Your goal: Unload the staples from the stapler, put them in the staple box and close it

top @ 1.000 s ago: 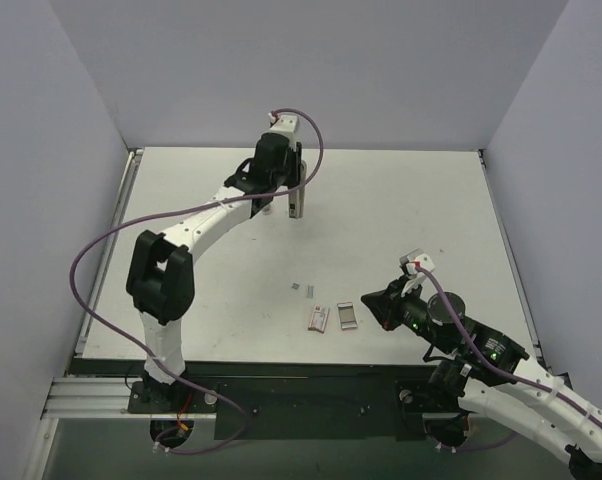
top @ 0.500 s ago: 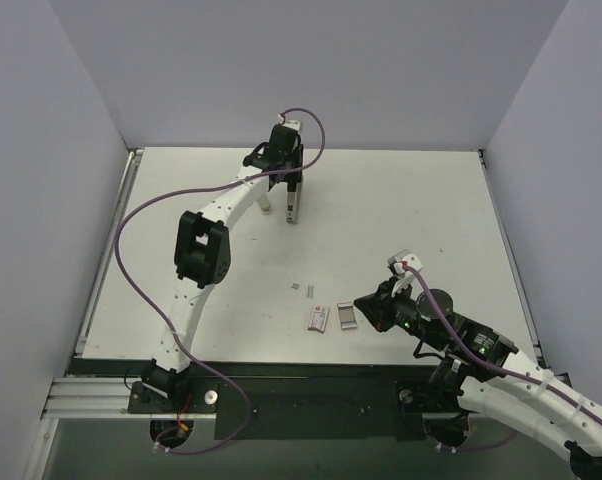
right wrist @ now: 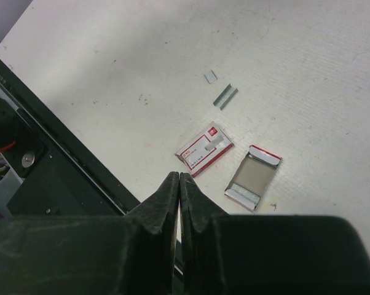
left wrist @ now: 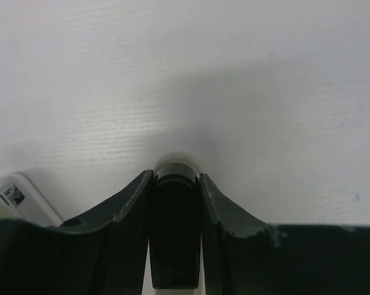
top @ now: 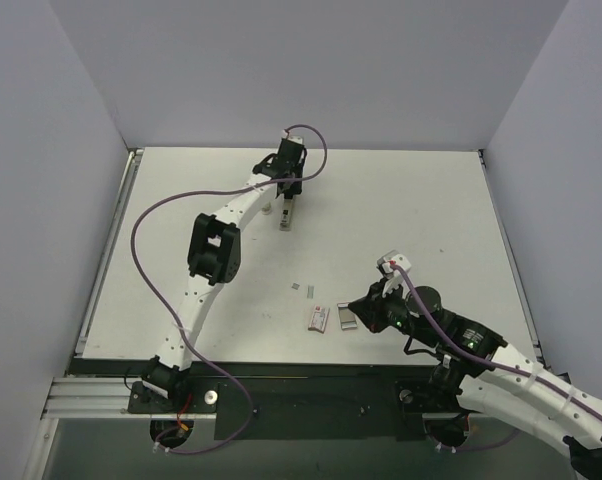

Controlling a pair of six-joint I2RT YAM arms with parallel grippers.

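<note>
Near the table's (top: 411, 220) five o'clock edge, the right gripper (right wrist: 179, 178) is hovering with its jaws pressed together, gripping nothing. At its nine o'clock from above, a tray (right wrist: 252, 178) and a sleeve (right wrist: 204, 147) are lying side by side, with loose staples (right wrist: 225, 95) at the sleeve's eleven o'clock. Far off at the table's eleven o'clock, the left gripper (top: 291, 195) is clamping the stapler (top: 287, 214), which is resting on the table.

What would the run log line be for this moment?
left claw: gripping stapler, far side | right claw: shut, empty, near staple box | loose staples: on table
</note>
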